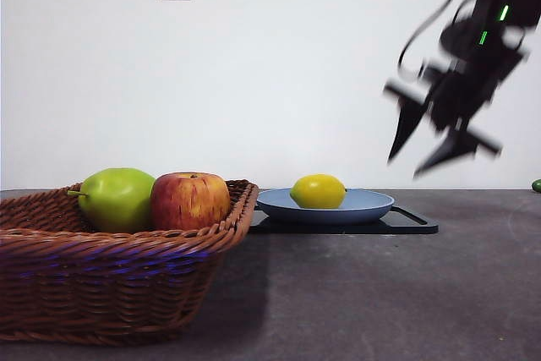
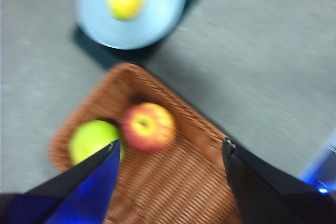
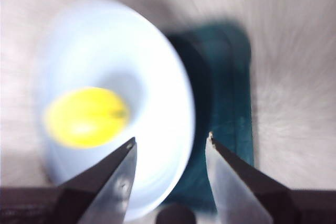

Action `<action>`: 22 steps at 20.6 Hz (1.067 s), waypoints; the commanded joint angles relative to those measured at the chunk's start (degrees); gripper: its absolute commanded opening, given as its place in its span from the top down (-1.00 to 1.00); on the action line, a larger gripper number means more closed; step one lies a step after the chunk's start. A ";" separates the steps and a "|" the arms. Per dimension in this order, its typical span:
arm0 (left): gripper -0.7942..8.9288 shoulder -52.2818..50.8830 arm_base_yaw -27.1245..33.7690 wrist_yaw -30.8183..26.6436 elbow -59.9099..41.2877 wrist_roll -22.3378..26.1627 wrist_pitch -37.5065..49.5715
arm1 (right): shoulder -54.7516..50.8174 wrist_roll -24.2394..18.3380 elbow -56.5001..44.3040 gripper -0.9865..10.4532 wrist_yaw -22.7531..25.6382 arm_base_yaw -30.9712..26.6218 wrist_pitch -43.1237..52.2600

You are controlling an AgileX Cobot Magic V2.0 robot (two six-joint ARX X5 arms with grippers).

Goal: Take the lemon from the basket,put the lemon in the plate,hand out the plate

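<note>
Lemon on plate; both hands released and empty.

The lemon (image 1: 318,191) lies in the plate (image 1: 372,204), which sits on a black tray (image 1: 410,225) at 3 o'clock of the basket (image 1: 110,285). The basket holds a green fruit (image 1: 117,199) and an apple (image 1: 190,200). The right hand (image 1: 427,156) hangs above the plate's 3 o'clock side, jaws spread. The left hand (image 2: 170,150) hovers over the basket, jaws apart.

The right tool (image 1: 427,158) hangs in the air at the upper right of the front view, tilted, its two black jaws spread apart and pointing down, gripping nothing. Its arm (image 1: 494,14) rises toward the top corner. The left tool (image 2: 170,153) is raised high, jaws wide apart and empty.
</note>
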 commanded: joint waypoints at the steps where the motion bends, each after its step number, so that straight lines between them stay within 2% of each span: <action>1: 0.21 0.59 0.44 -0.44 1.11 2.29 2.73 | -5.35 -8.44 1.57 0.42 0.31 0.22 -5.35; 3: 0.44 0.59 1.36 -0.44 1.11 5.64 4.74 | -10.40 -11.76 1.57 0.51 0.35 0.63 -11.19; 6: 0.83 0.59 3.65 -0.39 1.11 13.03 6.12 | -17.94 -14.84 1.55 0.75 0.39 1.40 -15.50; 7: 0.82 0.59 4.87 -0.37 1.11 14.19 6.36 | -20.41 -16.06 1.55 0.83 0.42 1.86 -16.44; 9: 0.82 0.59 8.22 0.28 1.11 14.16 6.51 | -24.85 -16.59 1.46 0.82 2.27 3.23 -18.03; 11: 0.82 0.57 13.29 4.68 1.07 14.16 6.95 | -29.53 -17.09 0.33 0.82 9.62 5.79 -17.75; 14: 0.82 0.02 21.18 13.33 0.90 14.12 7.48 | -38.91 -17.00 -6.32 0.82 16.92 11.28 -10.14; 17: 0.82 -2.91 26.86 19.34 -0.68 13.86 12.98 | -48.74 -15.74 -16.59 0.82 23.21 16.72 0.20; 21: 0.82 -12.41 32.92 21.05 -10.23 12.87 22.77 | -61.68 -14.67 -32.26 0.82 31.28 20.63 11.17; 22: 0.82 -14.38 33.83 21.68 -12.66 12.50 24.04 | -63.73 -14.60 -34.80 0.82 31.89 20.85 12.31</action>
